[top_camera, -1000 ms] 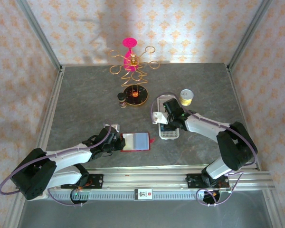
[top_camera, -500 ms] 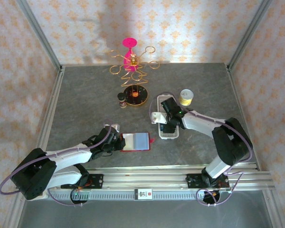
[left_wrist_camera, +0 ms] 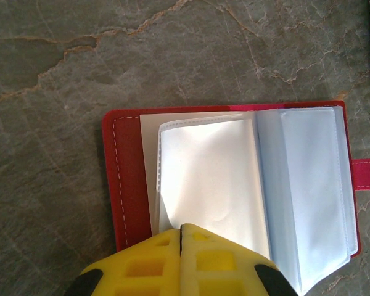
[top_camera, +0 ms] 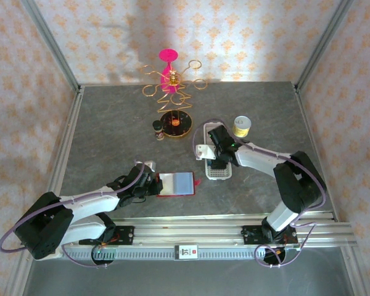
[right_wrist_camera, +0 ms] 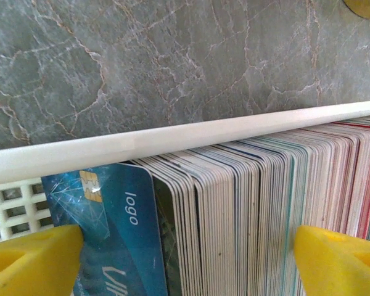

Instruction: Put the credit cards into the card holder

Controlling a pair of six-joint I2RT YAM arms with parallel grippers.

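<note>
Top external view, nearest the bases: the left gripper (top_camera: pixel 149 185) lies at the left edge of the card holder (top_camera: pixel 176 183), which is spread open and flat on the table (top_camera: pixel 111 135), its long axis running left to right and its red snap tab pointing right. In the left wrist view the yellow fingers are pressed together with no gap, their tips over the near edge of a clear pocket page; whether they pin the page or merely rest on it I cannot tell. The pockets look empty. Farther out and to the right, the right gripper (top_camera: pixel 221 161) hangs over the white perforated tray (top_camera: pixel 219 175), whose long axis runs away from the bases. In the right wrist view its jaws stand wide apart, holding nothing and straddling a dense row of credit cards (right_wrist_camera: pixel 265 197) standing on edge. The blue card (right_wrist_camera: pixel 120 234) is the end card of that row, face out, just beside one fingertip. So the cards sit directly under the right arm, while the holder lies nearer and to the left, well apart from the tray. As I judge it, the coming move calls for narrowing onto that end card alone, since the present spread spans many. Beyond stand a yellow cup (top_camera: pixel 242 126) and a wire stand (top_camera: pixel 172 86).
</note>
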